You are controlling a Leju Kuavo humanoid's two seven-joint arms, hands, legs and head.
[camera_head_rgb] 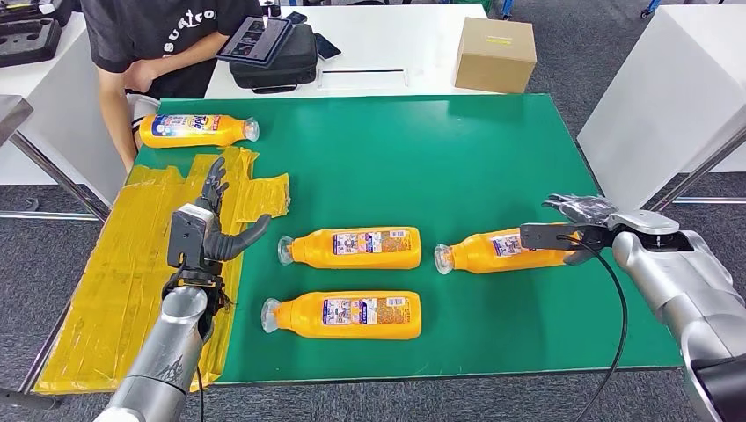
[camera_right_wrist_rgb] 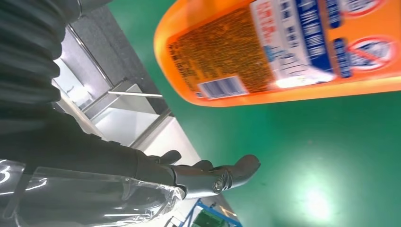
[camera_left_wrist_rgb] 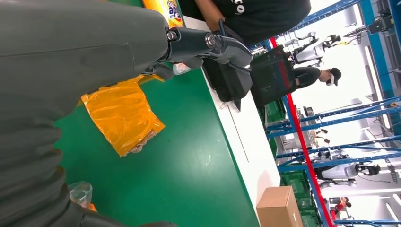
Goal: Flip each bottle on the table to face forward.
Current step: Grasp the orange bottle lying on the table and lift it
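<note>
Four orange plastic bottles lay on their sides on the green table top (camera_head_rgb: 493, 141).

The right hand (camera_head_rgb: 576, 230) reached over the base of the right-hand orange bottle (camera_head_rgb: 493, 251); whether its fingers gripped it, I cannot tell. The left hand (camera_head_rgb: 207, 224) hovered spread and empty above the yellow taped patch (camera_head_rgb: 132, 255), thumb pointing towards the middle bottle (camera_head_rgb: 352, 248). The near bottle (camera_head_rgb: 345, 315) lay just behind the front edge; the far bottle (camera_head_rgb: 195, 130) lay near the back left corner. Bare green stretched behind the bottles.
</note>
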